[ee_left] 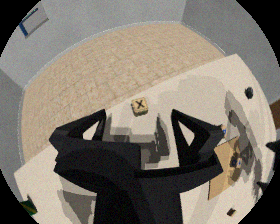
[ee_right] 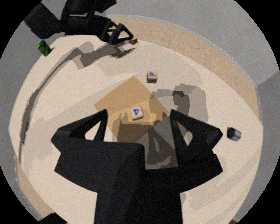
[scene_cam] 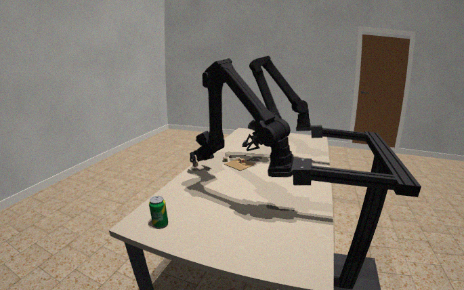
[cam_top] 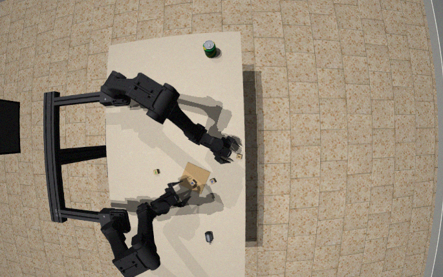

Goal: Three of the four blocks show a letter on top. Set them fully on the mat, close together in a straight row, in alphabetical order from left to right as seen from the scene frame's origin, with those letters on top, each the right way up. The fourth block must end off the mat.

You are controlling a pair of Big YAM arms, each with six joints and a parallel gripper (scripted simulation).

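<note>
With both grippers (cam_top: 235,153) (cam_top: 181,193) (ee_left: 139,113) (ee_right: 139,114) spread and holding nothing, an X block (cam_top: 238,156) (ee_left: 140,105), seemingly light and stiff, sat off the mat (cam_top: 200,171) (scene_cam: 238,165) (ee_left: 222,172) (ee_right: 133,87) near the tabletop's (cam_top: 167,58) (scene_cam: 262,237) edge, best pinched by opposite sides.

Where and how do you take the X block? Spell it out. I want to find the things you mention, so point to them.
Probably best: grip the X block (cam_top: 238,156) (scene_cam: 195,164) (ee_left: 139,105) (ee_right: 134,41) by two opposite side faces, the left gripper (cam_top: 235,153) (scene_cam: 193,161) (ee_left: 138,112) (ee_right: 125,32) coming from above. It is small, boxy and flat on the table (cam_top: 182,61) (scene_cam: 262,244) (ee_left: 211,85) (ee_right: 56,115), letter up.
</note>
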